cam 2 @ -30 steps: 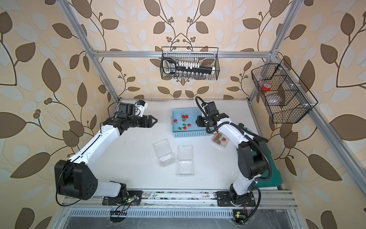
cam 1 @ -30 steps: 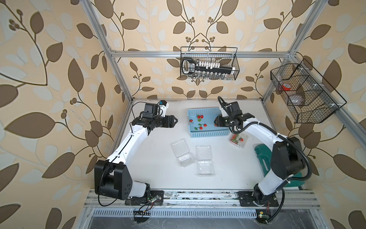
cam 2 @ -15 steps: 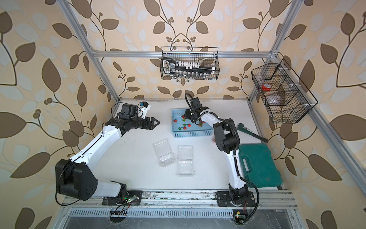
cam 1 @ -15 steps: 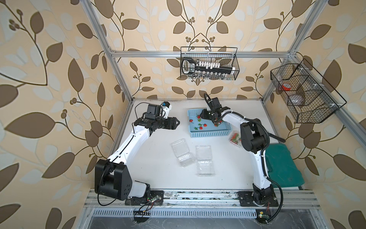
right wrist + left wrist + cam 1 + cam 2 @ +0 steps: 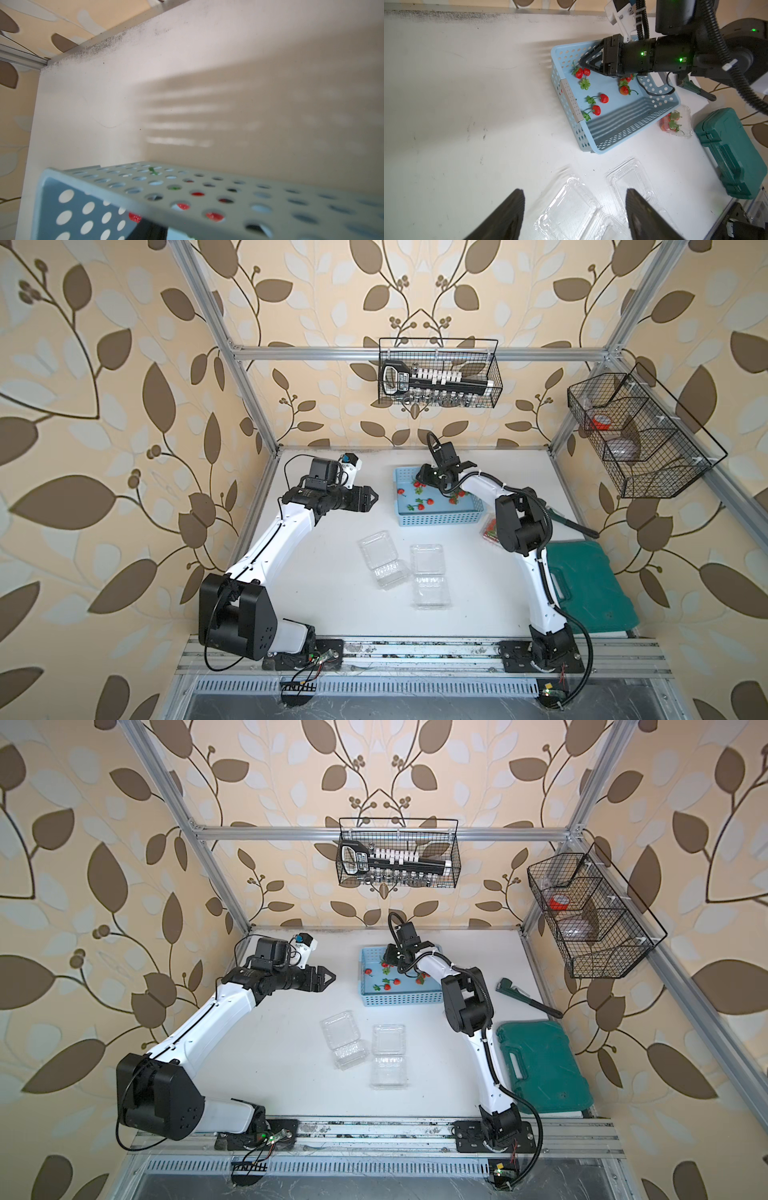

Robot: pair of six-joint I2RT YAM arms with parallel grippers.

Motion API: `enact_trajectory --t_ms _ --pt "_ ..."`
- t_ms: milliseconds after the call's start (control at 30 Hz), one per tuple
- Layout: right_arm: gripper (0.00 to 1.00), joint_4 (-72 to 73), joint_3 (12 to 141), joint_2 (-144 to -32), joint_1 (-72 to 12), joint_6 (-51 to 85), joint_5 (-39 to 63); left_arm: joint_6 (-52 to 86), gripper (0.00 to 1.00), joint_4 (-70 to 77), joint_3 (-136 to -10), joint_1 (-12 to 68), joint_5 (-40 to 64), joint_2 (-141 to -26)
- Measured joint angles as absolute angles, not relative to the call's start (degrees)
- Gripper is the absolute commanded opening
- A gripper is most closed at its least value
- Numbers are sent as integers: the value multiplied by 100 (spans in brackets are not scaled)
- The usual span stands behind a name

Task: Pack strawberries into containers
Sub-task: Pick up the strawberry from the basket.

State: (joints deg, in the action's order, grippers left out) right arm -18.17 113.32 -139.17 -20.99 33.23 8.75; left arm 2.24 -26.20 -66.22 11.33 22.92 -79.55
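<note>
Left gripper (image 5: 575, 192) is held above the table (image 5: 467, 104), fingers well apart. Right gripper (image 5: 581, 63) is lowered into the blue basket (image 5: 571, 99), tips beside the strawberries (image 5: 603, 98) lying there; whether its fingers are together or clamped cannot be determined. Two containers (image 5: 569, 209) lie open nearby.

Walled in beige wallpaper (image 5: 104, 406) with brown leaves, braced by aluminium bars (image 5: 311, 353). Hung with two wire baskets (image 5: 436, 339). Floored by a scuffed white table (image 5: 332, 614).

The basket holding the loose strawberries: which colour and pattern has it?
Light blue basket, walls perforated with round holes; best seen in the left wrist view.
</note>
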Motion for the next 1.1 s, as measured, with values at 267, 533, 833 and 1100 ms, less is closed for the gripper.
enact_trajectory --t_ms 267,533,833,1100 --pt "44 -1813 11212 -13917 -2099 3323 805 196 78 -2620 -6622 1133 2296 -7955" --pt "38 -1817 11205 -13939 -2099 3321 714 187 78 -2620 -6622 1133 2349 -7955" --pt "32 -1772 11207 -14025 -2099 3326 707 187 78 -2617 -6622 1133 2355 -7944" --pt "23 -1780 11207 -14025 -2099 3267 676 187 78 -2617 -6622 1133 2357 -7922"
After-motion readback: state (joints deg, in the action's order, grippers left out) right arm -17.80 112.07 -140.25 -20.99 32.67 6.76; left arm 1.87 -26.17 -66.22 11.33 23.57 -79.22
